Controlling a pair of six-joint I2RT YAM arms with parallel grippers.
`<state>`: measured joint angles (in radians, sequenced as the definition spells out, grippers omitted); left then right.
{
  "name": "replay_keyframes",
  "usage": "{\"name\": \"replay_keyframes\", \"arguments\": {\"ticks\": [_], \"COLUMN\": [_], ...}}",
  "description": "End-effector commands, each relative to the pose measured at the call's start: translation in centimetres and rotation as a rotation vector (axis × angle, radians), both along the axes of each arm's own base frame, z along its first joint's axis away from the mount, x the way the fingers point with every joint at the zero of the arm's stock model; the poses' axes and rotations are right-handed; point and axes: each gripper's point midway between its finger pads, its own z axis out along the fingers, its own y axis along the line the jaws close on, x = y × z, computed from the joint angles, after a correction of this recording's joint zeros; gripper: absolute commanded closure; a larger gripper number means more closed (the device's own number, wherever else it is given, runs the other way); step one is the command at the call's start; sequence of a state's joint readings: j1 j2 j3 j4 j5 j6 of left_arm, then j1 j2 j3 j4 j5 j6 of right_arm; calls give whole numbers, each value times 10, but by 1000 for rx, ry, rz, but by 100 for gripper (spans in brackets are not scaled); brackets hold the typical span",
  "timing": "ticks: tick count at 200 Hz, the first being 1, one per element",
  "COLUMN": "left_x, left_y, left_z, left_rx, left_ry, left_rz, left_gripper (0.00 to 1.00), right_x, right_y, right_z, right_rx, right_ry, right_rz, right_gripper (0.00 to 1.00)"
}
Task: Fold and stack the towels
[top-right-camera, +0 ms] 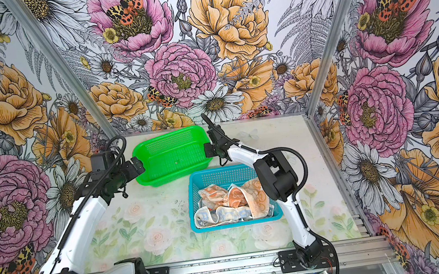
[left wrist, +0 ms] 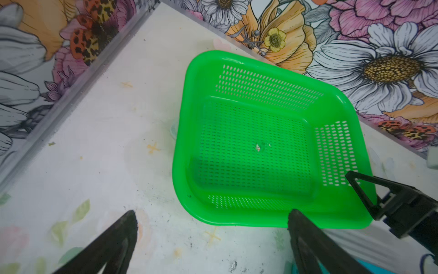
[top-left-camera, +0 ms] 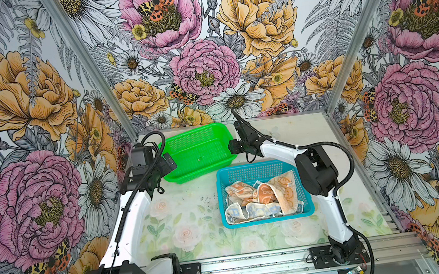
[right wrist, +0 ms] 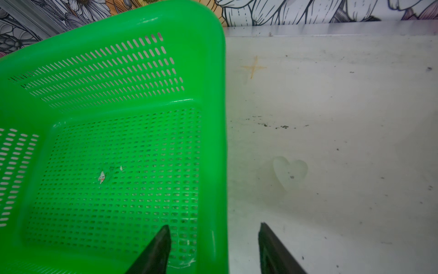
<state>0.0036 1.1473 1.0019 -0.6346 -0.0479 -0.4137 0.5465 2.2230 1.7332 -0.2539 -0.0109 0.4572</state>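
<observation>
Your left fingers (left wrist: 113,242) gape wide beside the green basket (top-left-camera: 202,142) in mid-frame, your right fingers (right wrist: 156,251) straddle its rim, half-narrowed, probably to shift it, while the towels (top-left-camera: 260,198) lie crumpled in the blue basket (top-left-camera: 245,174) below.

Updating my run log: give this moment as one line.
towels: heaped in blue basket; left gripper: open by green basket; right gripper: open astride its rim

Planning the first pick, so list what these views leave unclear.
- Crumpled orange, cream and blue terry towels: top views, overlapping folds hide their count and edges.
- Blue perforated plastic basket: top views, the right arm's elbow covers part of its right side.
- Pale scrap in the green perforated plastic basket: both wrist views, too small to identify.
</observation>
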Motion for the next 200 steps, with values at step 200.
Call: {"name": "replay_keyframes", "arguments": {"ticks": [200], "left_x": [18], "left_y": [5], "left_z": [-6], "left_rx": [-340], "left_ry": [-93], "left_rz": [156], "left_gripper": [1], "right_x": [10], "right_y": [106], "right_z": [12], "right_rx": [-23], "right_ry": [-36], "right_rz": [63], "right_gripper": [90]}}
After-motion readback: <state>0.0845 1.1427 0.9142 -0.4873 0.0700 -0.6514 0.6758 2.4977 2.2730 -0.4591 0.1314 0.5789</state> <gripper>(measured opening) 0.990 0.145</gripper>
